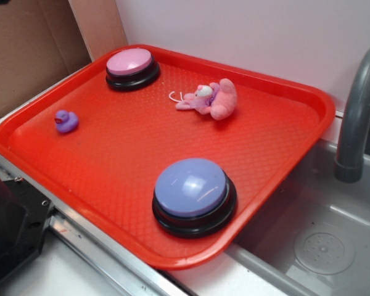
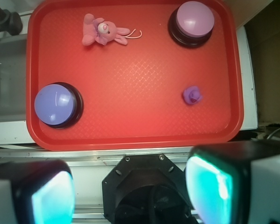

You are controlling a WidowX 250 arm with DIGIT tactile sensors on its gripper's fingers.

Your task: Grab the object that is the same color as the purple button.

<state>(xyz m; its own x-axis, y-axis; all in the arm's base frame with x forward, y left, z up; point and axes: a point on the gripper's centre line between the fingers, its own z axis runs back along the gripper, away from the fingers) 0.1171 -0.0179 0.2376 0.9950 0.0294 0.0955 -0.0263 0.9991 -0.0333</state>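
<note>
A tiny purple rubber duck (image 1: 66,121) sits on the red tray (image 1: 129,148) near its left edge; in the wrist view the duck (image 2: 192,95) is at the right of the tray (image 2: 130,70). The purple button (image 1: 191,187), a lavender-blue dome on a black base, stands at the tray's front; in the wrist view it (image 2: 55,104) is at the lower left. My gripper (image 2: 130,191) is open and empty, high above and off the tray's near edge, its fingers (image 2: 210,186) wide apart. The gripper is not visible in the exterior view.
A pink-topped button (image 1: 132,66) stands at the tray's far left corner. A pink plush toy (image 1: 211,98) lies near the tray's back. A grey sink (image 1: 320,240) with a faucet (image 1: 357,111) is at the right. The robot's black base (image 2: 147,191) is below the gripper.
</note>
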